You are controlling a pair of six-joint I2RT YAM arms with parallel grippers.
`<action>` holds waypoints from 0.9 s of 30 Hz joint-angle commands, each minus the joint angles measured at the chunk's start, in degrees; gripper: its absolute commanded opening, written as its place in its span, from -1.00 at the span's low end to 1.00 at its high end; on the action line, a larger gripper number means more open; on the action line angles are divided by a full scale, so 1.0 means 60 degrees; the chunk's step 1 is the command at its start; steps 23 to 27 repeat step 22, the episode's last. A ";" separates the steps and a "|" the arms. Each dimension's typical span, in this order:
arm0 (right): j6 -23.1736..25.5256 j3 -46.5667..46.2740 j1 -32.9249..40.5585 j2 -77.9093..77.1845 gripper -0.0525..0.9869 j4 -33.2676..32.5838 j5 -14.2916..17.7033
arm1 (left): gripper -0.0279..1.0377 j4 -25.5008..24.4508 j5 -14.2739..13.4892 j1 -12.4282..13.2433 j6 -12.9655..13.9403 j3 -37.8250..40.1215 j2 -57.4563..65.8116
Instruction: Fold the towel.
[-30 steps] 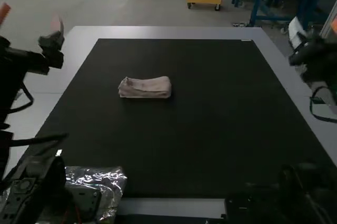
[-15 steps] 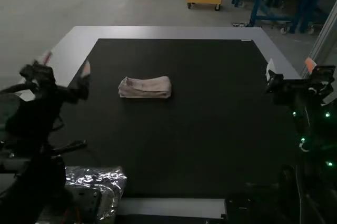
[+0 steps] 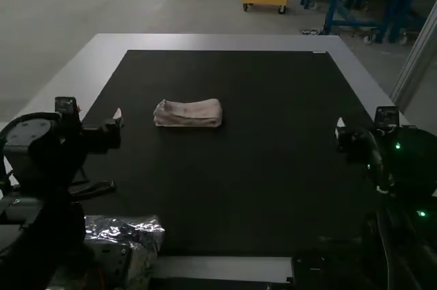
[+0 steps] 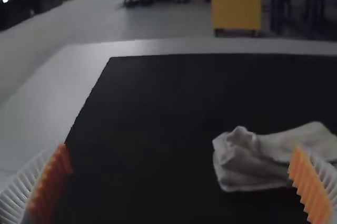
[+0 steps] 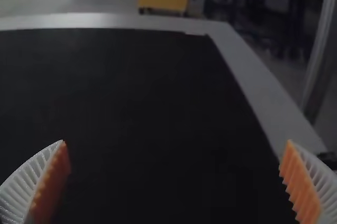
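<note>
1. Both our left pincer (image 4: 180,149) and our right pincer (image 5: 176,142) are spread wide, with nothing between their fingers. If we went down with the left one this open, a finger could rake the fold sideways instead of gripping it.
2. The orange pads (image 4: 51,176) are ridged, so we judge they might snag one top layer and peel it back as we let go.
3. Farther out lies the towel (image 3: 188,113), folded into a narrow bundle left of the middle, towards the far side. It looks compact enough that the folding may be done; another pass could well undo neat layers.
4. Its left end is rucked up and uneven. Pulling there, we would probably loosen the bundle, because the layers don't sit flush.
5. The bundle rests on a black mat (image 3: 239,187). Pressing too low, we could catch the mat along with the cloth.
6. Our right pincer is well apart from the towel; sent over while the left one works, it could bump its partner.
7. At the near left of the desk (image 3: 218,42) sits crinkled clear plastic (image 3: 130,228), which a low left arm might brush.
</note>
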 commanded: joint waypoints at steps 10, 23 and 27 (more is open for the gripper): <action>-0.0180 -0.0060 -0.0059 -0.0089 0.85 -0.0129 -0.0782 | 0.87 0.0012 -0.0209 0.0126 -0.0966 -0.0064 -0.0056; -0.0195 -0.0060 -0.0059 -0.0089 0.85 -0.0276 -0.1250 | 0.87 0.0012 -0.0209 0.0140 -0.0951 -0.0064 -0.0056; -0.0195 -0.0060 -0.0059 -0.0089 0.85 -0.0276 -0.1250 | 0.87 0.0012 -0.0209 0.0140 -0.0951 -0.0064 -0.0056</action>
